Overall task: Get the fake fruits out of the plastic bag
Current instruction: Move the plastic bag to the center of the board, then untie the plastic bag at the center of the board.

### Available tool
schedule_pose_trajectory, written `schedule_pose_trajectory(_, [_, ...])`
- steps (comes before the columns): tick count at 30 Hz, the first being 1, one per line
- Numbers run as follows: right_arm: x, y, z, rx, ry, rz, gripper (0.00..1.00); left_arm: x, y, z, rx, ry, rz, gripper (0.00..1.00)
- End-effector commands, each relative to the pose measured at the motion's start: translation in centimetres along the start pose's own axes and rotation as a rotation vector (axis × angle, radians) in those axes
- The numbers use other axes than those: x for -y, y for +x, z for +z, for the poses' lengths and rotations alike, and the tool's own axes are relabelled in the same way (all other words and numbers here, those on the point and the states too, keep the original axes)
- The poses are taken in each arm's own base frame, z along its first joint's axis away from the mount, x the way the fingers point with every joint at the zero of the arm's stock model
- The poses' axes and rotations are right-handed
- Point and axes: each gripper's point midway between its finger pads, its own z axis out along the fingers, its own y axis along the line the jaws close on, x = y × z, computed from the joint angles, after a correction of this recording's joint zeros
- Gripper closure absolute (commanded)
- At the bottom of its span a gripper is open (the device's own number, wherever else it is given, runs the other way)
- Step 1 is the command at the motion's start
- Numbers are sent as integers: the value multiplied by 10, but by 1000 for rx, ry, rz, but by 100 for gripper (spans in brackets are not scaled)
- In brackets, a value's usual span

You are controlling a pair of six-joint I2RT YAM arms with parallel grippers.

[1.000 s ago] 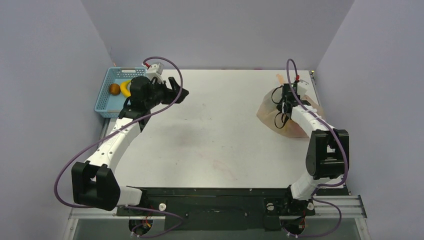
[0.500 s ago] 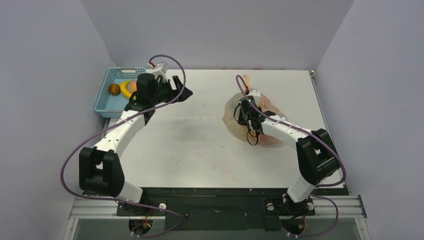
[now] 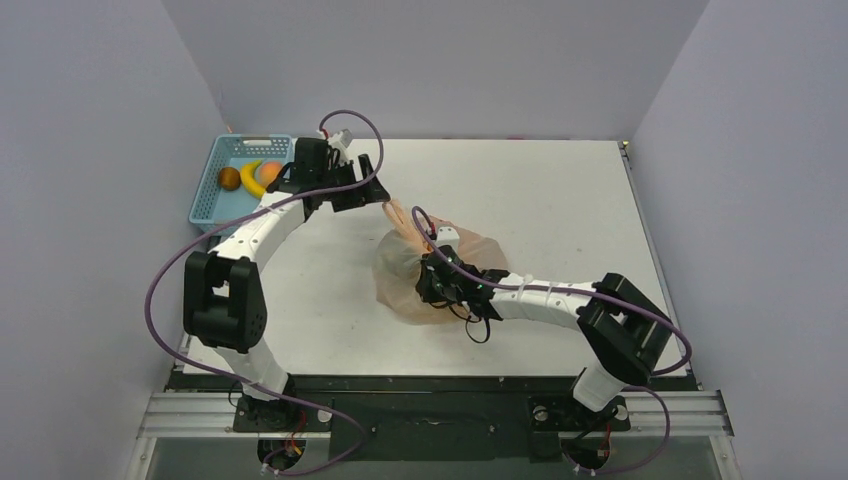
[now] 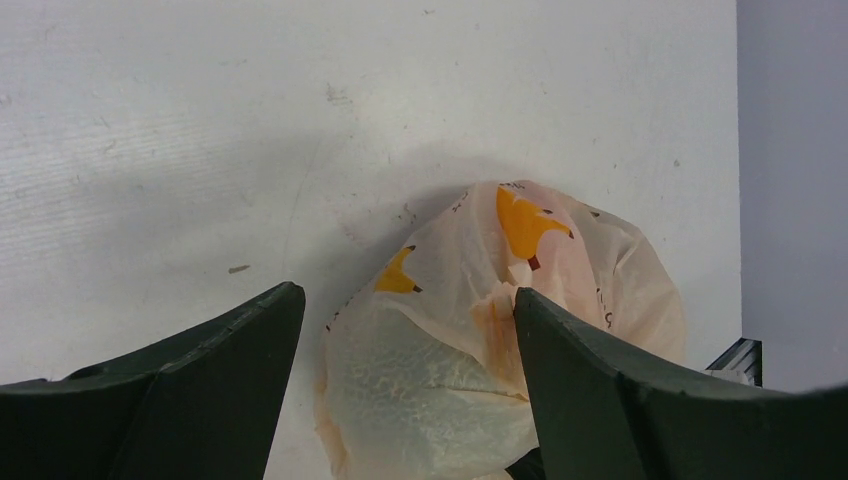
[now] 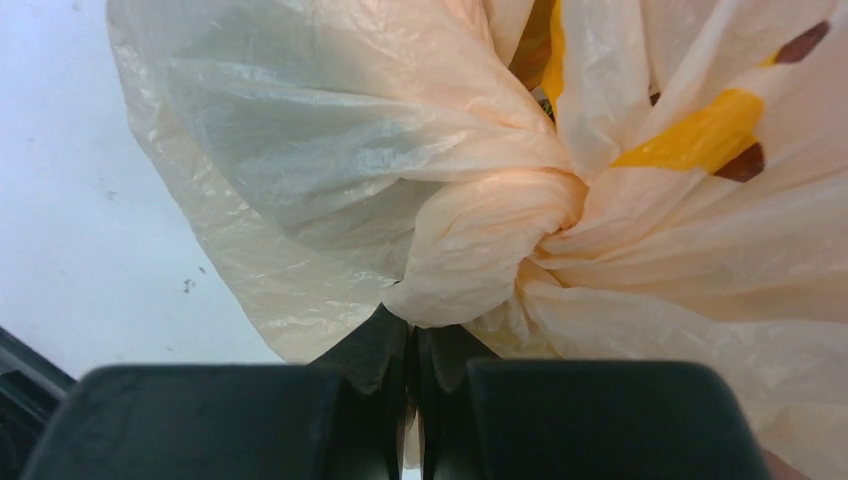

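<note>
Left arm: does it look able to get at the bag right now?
Probably yes. The left gripper is open beside the far end of the bag, plastic showing between its fingers, nothing blocking. The right gripper pinches a bunch on the near side, out of the way.

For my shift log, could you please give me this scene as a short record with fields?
bag: plastic bag, middle of the table, bunched, yellow banana prints
right gripper: shut on a twisted fold of the bag
left gripper: open, over the bag's far end
basket: blue basket, far-left corner, holding banana, orange fruit, brown fruit
bag contents: hidden
</note>
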Motion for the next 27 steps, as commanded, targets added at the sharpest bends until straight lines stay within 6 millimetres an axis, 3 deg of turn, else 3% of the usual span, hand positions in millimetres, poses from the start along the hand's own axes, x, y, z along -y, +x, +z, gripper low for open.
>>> schedule_pose_trajectory(1, [-36,-32,-8,125,-130,122,100,12,-1,-10,-31,32,26,25])
schedule_pose_trajectory(2, [-41,-33,-11,133,-143,123,100,14,-2,-11,-23,38,31,25])
schedule_pose_trajectory(6, [-51,-42,-23,160,-179,106,82,21,-1,-12,-28,75,47,25])
schedule_pose_trajectory(12, [-37,-55,-51,208,-131,31,61,30,2,-11,-48,137,52,26])
schedule_pose_trajectory(18, [7,-74,-78,278,-4,3,50,43,17,-8,-88,136,135,25])
schedule_pose_trajectory(23, [49,-105,-103,360,50,80,49,54,36,-3,-143,86,232,25])
schedule_pose_trajectory(27, [76,-117,-118,396,89,112,49,62,52,0,-186,66,288,25])
